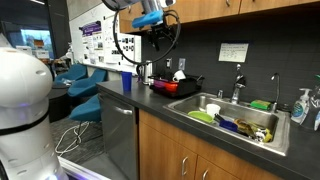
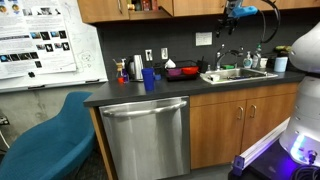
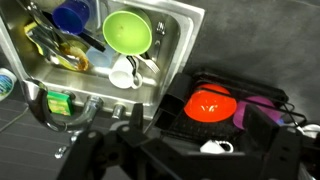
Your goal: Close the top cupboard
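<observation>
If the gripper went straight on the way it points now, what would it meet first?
The gripper points down at the counter. It would likely meet the sink rim first, right beside the black tray with the red bowl, though depth is unclear.

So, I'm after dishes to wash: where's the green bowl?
In the wrist view the green bowl lies in the sink, at its right end, next to a white mug.
</observation>
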Available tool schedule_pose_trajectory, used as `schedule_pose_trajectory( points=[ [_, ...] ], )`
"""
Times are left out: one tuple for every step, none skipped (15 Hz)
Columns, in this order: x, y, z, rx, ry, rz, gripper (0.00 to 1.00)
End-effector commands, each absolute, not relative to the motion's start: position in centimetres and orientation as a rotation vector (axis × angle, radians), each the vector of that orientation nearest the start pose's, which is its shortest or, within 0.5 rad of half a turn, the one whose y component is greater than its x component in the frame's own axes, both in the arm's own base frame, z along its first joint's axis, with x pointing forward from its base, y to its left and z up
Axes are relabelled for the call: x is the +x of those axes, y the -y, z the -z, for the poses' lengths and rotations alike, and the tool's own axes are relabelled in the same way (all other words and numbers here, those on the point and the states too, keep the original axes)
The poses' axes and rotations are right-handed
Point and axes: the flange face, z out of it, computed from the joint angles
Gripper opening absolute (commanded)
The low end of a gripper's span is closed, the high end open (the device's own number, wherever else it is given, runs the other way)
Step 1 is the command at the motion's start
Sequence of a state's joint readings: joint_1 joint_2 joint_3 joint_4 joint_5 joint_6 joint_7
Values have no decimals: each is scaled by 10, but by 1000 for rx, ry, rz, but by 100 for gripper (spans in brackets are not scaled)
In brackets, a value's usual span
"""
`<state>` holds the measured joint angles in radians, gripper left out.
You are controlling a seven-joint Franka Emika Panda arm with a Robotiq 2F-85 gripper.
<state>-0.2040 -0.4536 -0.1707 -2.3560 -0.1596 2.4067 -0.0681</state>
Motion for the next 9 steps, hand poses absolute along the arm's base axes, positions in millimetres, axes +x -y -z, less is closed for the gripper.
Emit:
schedule_pose_trajectory(
  points=[
    [400, 164, -583, -3042, -233, 1012, 100],
    [397, 160, -591, -2996, -198, 1066, 100],
    [396, 153, -598, -2951, -172, 1127, 100],
    [395, 148, -606, -2904, -141, 1177, 100],
    [396, 137, -611, -2862, -101, 1231, 100],
    [396, 129, -618, -2817, -57, 1280, 100],
    [399, 114, -622, -2783, 4, 1319, 100],
    [401, 101, -625, -2750, 64, 1359, 100],
    [405, 82, -627, -2722, 138, 1383, 100]
  ],
)
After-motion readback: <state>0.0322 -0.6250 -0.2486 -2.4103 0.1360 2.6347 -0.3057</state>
